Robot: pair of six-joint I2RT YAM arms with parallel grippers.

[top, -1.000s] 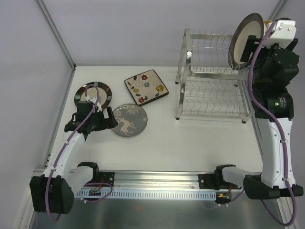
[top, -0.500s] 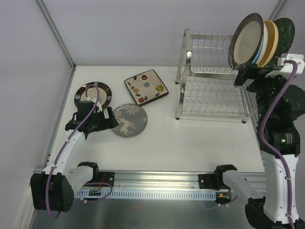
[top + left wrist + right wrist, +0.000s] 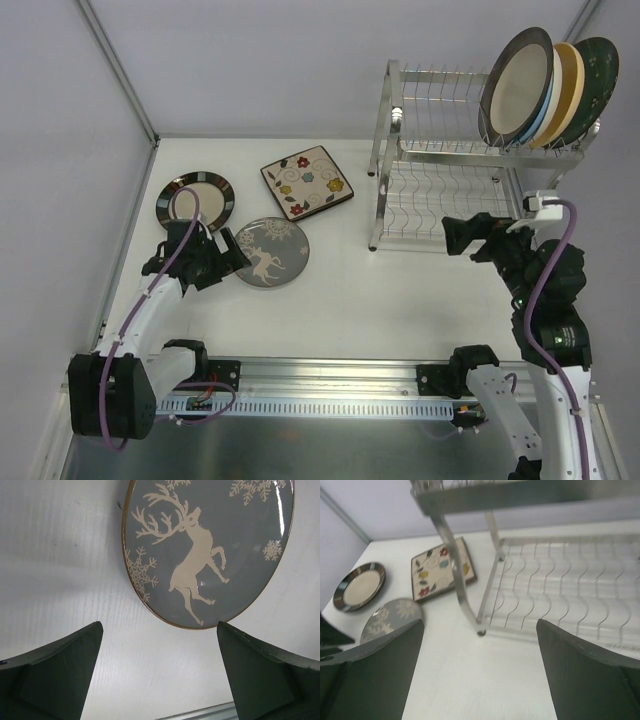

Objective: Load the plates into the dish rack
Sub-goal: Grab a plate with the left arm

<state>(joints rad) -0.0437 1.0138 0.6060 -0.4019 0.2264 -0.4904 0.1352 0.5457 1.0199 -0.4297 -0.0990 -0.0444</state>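
From overhead alone, racked plates [image 3: 520, 85] show; left end effector [image 3: 159, 635], right end effector [image 3: 480, 630] released.

dish rack [image 3: 450, 203]: right on table [image 3: 400, 290]; racked plates [image 3: 520, 85]: upright on its upper shelf; loose plates [image 3: 307, 182]: left of rack

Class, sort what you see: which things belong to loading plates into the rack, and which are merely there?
Belongs to the job: dish rack, racked plates, deer plate, square floral plate, dark-rimmed round plate.
Merely there: table, mounting rail.
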